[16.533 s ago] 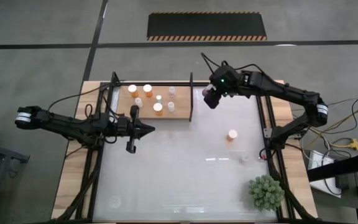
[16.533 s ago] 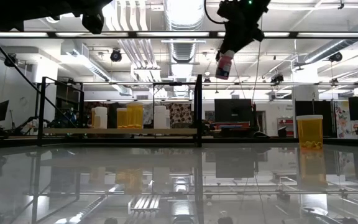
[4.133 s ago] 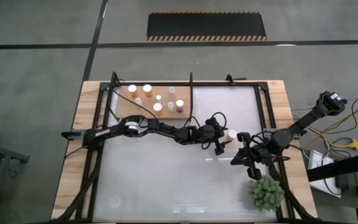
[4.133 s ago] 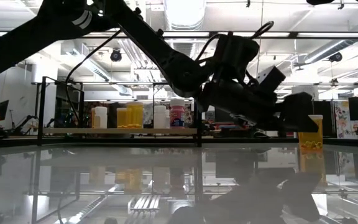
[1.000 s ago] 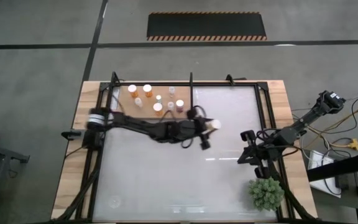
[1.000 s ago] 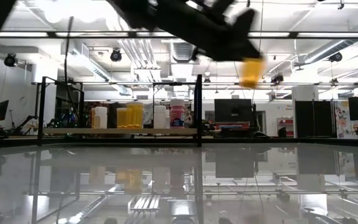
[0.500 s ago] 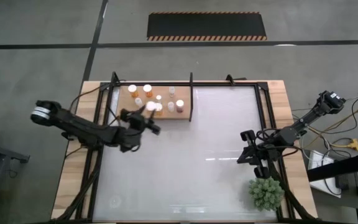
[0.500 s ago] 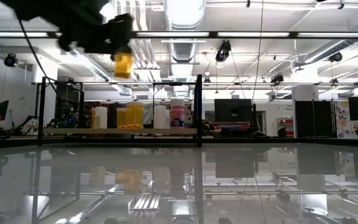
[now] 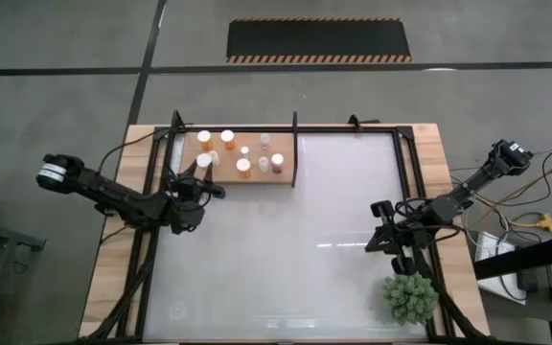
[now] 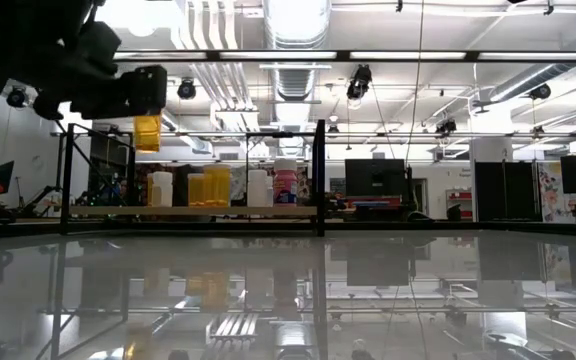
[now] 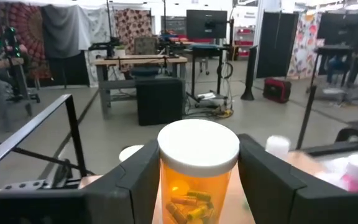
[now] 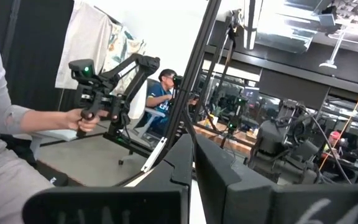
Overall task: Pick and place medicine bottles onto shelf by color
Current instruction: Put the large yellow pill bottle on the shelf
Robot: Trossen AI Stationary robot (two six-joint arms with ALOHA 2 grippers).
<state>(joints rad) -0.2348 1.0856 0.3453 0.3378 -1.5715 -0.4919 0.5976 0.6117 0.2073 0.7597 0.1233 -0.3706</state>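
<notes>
Left claw [image 9: 202, 171] clamped on an orange bottle [image 11: 197, 180], white cap up, held upright above the 9 o'clock end of the shelf [image 9: 281, 180], clear of the board in the low view [image 10: 147, 131]. Best done by keeping it vertical, lowering straight into a bare patch beside the other orange bottles [image 9: 226, 137], then releasing only once the base sits flat; judged tight, since caps stand close and a sideways drift could knock one. On the shelf, left to right: white-capped orange ones toward 11 o'clock, small whitish ones [image 9: 264, 141] mid-board, a purple-maroon one [image 9: 278, 161] near the 3 o'clock end; exact count hard to tell. Low view shows whitish [image 10: 161, 188], orange [image 10: 209, 186], whitish, and maroon [image 10: 285, 184] bodies in a row. Yellowish pills visible inside the held bottle; contents of the others too small to tell. Right claw [image 9: 387, 230] parked over the table [image 9: 286, 259] at 3 o'clock, near the green plant [image 9: 409, 295], fingers nearly together, holding nothing.
</notes>
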